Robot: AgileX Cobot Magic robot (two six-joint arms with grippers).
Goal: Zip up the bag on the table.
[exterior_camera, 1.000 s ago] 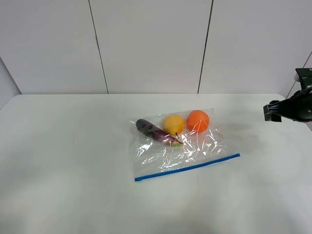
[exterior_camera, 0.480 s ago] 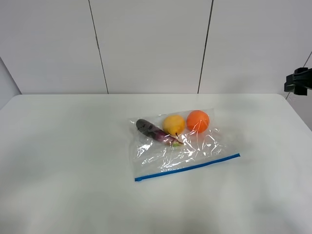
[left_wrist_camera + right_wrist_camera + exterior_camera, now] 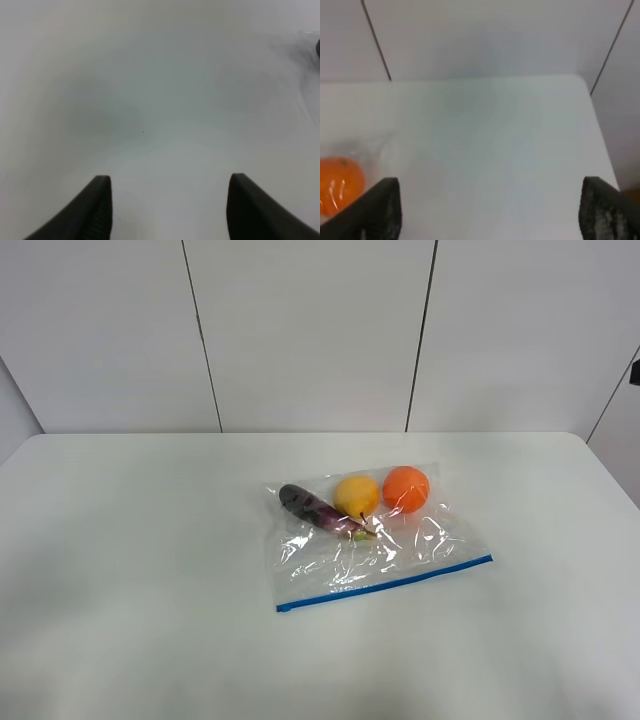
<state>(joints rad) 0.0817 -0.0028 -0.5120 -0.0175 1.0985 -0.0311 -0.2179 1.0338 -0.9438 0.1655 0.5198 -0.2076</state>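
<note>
The clear crinkly bag [image 3: 372, 540] lies flat near the middle of the white table [image 3: 150, 570]. Its blue zip strip [image 3: 385, 584] runs along the near edge. An eggplant [image 3: 315, 508], a yellow fruit [image 3: 357, 495] and an orange [image 3: 406, 488] show through it at the far side. The orange also shows in the right wrist view [image 3: 339, 184]. My right gripper [image 3: 490, 210] is open, high beyond the table's right side, with only a sliver at the exterior view's right edge. My left gripper [image 3: 167, 200] is open over bare table and is out of the exterior view.
Grey wall panels [image 3: 310, 330] stand behind the table. The table's rounded far-right corner [image 3: 578, 438] is beside the right arm.
My right arm has pulled up and away to the right, almost leaving the exterior view. The bag has not moved.
</note>
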